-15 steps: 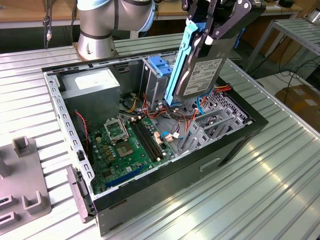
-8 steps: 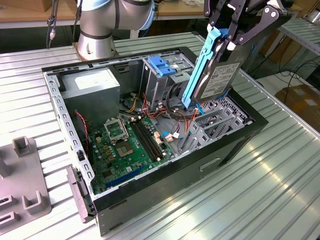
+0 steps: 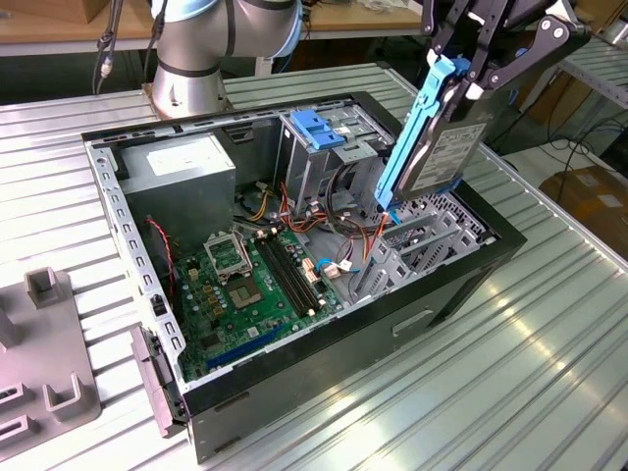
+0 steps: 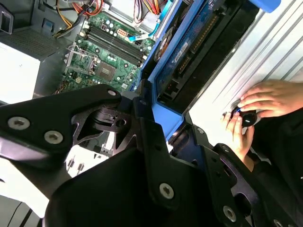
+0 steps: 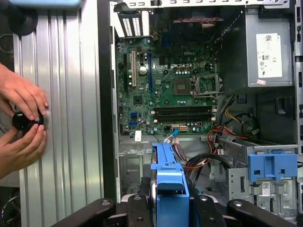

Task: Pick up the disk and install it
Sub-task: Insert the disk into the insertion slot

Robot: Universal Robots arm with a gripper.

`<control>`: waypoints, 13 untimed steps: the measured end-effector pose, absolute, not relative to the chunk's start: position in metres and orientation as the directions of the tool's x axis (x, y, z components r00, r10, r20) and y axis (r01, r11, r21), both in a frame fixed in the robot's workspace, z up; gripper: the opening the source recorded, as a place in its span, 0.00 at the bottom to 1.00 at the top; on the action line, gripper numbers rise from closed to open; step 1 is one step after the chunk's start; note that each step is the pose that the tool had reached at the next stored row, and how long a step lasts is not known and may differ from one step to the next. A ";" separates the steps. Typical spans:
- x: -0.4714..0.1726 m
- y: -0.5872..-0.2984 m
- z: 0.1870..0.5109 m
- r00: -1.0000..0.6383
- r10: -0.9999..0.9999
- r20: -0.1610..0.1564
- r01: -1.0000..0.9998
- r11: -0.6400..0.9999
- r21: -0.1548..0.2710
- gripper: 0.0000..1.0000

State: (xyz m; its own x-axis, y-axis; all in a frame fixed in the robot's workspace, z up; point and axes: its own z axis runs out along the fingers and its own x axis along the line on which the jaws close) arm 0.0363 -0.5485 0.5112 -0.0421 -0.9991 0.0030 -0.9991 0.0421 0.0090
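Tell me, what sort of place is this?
Likely a robotics workshop: an open black desktop computer case lies on a ribbed aluminium table, and a black gripper holds a blue-framed silver-grey metal disk above it.

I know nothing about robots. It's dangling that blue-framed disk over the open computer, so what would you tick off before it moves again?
1. Grip secure: ok. The gripper is shut on the disk, which hangs tilted over the computer case.
2. Hands clear: ok. A person's hands are on a small black object on the table, outside the case.
3. Cables out of the way: not ok. Loose cables lie close below the disk's lower end.
4. Disk touching nothing inside: cannot tell.
5. Slot in the drive cage free: cannot tell.
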 end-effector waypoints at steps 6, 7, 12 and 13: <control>0.036 -0.549 0.511 -0.042 -0.999 0.003 -0.999 0.042 0.009 0.37; 0.036 -0.549 0.511 -0.042 -0.999 0.003 -0.999 0.042 0.009 0.37; 0.043 -0.549 0.509 -0.040 -0.999 0.003 -0.999 0.040 0.009 0.37; 0.046 -0.549 0.508 -0.039 -0.999 0.003 -0.999 0.039 0.009 0.37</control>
State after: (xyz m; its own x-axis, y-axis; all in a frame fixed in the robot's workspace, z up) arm 0.0458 -0.5485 0.5078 -0.0393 -0.9992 0.0034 -0.9992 0.0393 0.0090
